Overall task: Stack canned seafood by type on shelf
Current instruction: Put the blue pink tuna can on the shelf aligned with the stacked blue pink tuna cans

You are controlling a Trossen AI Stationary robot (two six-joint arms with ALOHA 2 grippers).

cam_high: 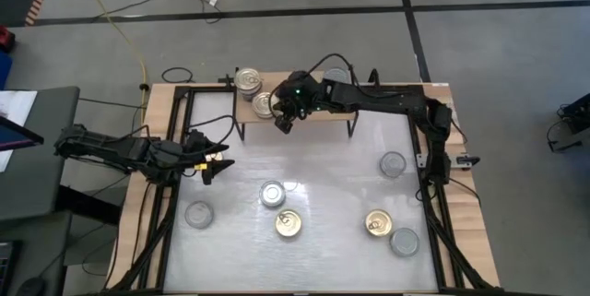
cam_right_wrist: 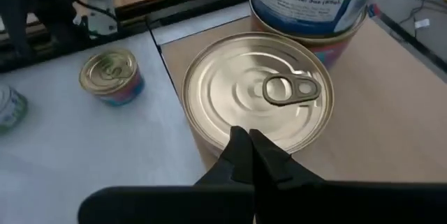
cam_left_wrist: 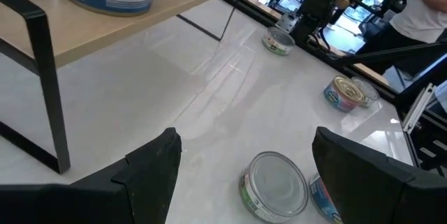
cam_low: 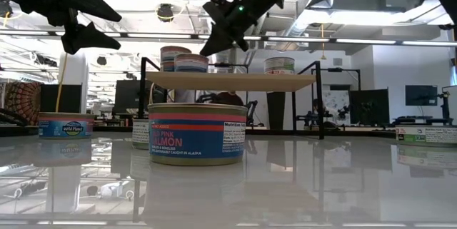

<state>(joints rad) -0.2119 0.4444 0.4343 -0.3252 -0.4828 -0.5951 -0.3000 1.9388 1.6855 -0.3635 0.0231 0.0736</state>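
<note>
Fingers pinched shut and empty, the right gripper [cam_right_wrist: 253,155] hovers over a tin [cam_right_wrist: 258,91] at the shelf [cam_high: 318,112]'s left end, beside a two-high stack [cam_right_wrist: 318,4] — a downward drift would knock it. Left gripper [cam_left_wrist: 241,165] waits open.

You can read "PINK SALMON" and "CAUGHT IN ALASKA" on the blue and red can [cam_low: 197,135] nearest the low camera, with "Nutrition Facts" beside it; at nine o'clock, a teal can [cam_low: 66,125] reads "Wild Planet"

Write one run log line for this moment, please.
right gripper: shut, empty, above can on shelf | left gripper: open, empty
</note>
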